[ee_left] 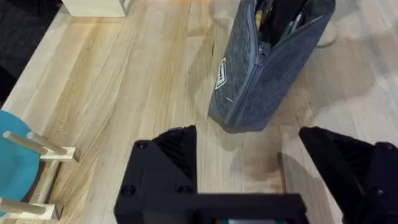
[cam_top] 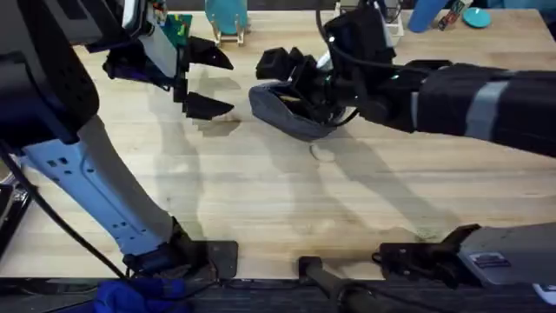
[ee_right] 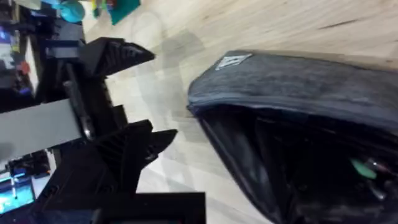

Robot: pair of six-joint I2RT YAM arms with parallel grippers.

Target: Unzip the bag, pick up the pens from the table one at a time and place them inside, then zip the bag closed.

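- The bag (cam_top: 291,111) — a blue-grey fabric pouch — lies on the light wooden surface (cam_top: 261,191), in the far middle of the overhead view, with its zipper open.
- Contents: in the left wrist view the bag (ee_left: 267,62) gapes at its top, and slim dark and green-tipped items stand inside the opening; whether these are the pens cannot be told. In the right wrist view the dark interior of the bag (ee_right: 298,124) holds a small green-tipped object near its far end.
- Label: a small white patch (ee_left: 221,74) with a dark outlined emblem is sewn on the bag's side, just beside the zipper; its writing is too small to read.
- Left claw (cam_top: 198,83): open, its two black fingers spread wide and gripping nothing, hovering above the surface just left of the bag and apart from it.
- Right claw (cam_top: 295,74): it reaches in from the right and sits at the bag's mouth — its fingers are open.
- A blue object on wooden pegs (cam_top: 228,19) stands at the far edge of the surface.
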